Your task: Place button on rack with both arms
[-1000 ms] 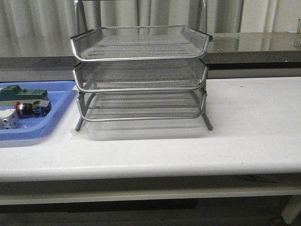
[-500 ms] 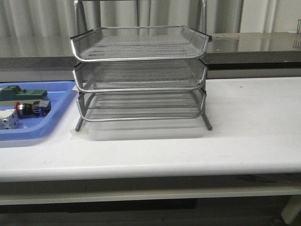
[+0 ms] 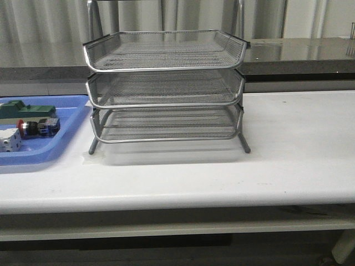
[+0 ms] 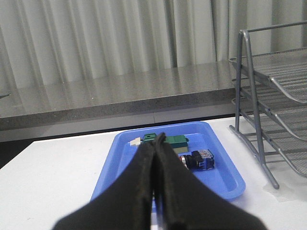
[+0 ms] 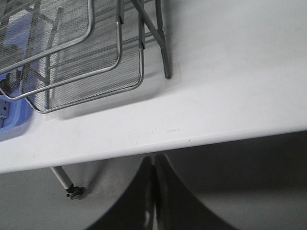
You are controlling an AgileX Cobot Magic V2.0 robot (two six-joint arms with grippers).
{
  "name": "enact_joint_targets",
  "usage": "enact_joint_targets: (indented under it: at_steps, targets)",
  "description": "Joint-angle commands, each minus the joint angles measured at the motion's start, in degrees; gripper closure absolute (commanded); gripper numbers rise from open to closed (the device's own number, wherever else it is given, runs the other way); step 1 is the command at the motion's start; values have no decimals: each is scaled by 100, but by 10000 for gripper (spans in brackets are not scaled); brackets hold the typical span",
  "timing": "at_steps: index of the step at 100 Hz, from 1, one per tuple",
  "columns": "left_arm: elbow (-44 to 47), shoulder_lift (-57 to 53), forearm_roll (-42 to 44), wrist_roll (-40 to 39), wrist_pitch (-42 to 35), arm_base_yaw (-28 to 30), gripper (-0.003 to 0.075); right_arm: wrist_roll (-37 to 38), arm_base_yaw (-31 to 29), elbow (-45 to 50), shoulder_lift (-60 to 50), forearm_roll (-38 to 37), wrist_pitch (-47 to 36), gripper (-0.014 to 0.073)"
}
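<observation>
A three-tier wire-mesh rack stands mid-table on a white table, its thin legs well back from the near edge, with a broad bare stretch of tabletop to its right and in front. To its left, just beside the rack's leg, a blue tray runs off the frame's edge. The button lies on its side in that tray, red cap pointing left, between a green block behind it and a small white cube in front.

Neither arm appears in the front view. The left wrist view shows the left gripper with its black fingers pressed together and nothing between them, poised above the tray's near side, the button lying beyond the tips. The right wrist view shows the right gripper likewise closed and empty, hanging off the table's front edge, looking down on the rack's lower corner and a caster on the floor.

No writing or brand mark is legible anywhere.
</observation>
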Motion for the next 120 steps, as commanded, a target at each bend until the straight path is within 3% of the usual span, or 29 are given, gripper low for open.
enact_joint_targets:
  at_steps: [1, 9, 26, 33, 49, 78, 94, 104, 120]
  targets:
    - [326, -186, -48, -53, -491, 14, 741, -23, -9, -197, 225, 420, -451, 619]
    - [326, -186, -48, -53, -491, 14, 741, -249, -9, -197, 434, 671, -507, 548]
    - [326, -186, -48, -53, -491, 14, 741, -723, -9, -197, 791, 1412, -519, 284]
    - [326, -186, -48, -53, -491, 14, 741, -888, -9, -197, 971, 1737, -545, 226]
    - [326, -186, -48, -53, -491, 14, 741, -1516, -9, -197, 1503, 2629, -557, 224]
    - [326, -186, -48, -53, -491, 14, 741, -4190, 120, -197, 2824, 6004, -343, 224]
    - [326, -186, -48, -53, -491, 14, 741, -5279, 302, -197, 3465, 7487, 164, 224]
    - [326, -186, -48, -53, -491, 14, 741, -5701, 418, -197, 3815, 8014, 419, 224]
    - [326, -186, -48, -53, -491, 14, 741, -5726, 511, -391, 4241, 8016, 508, 224]
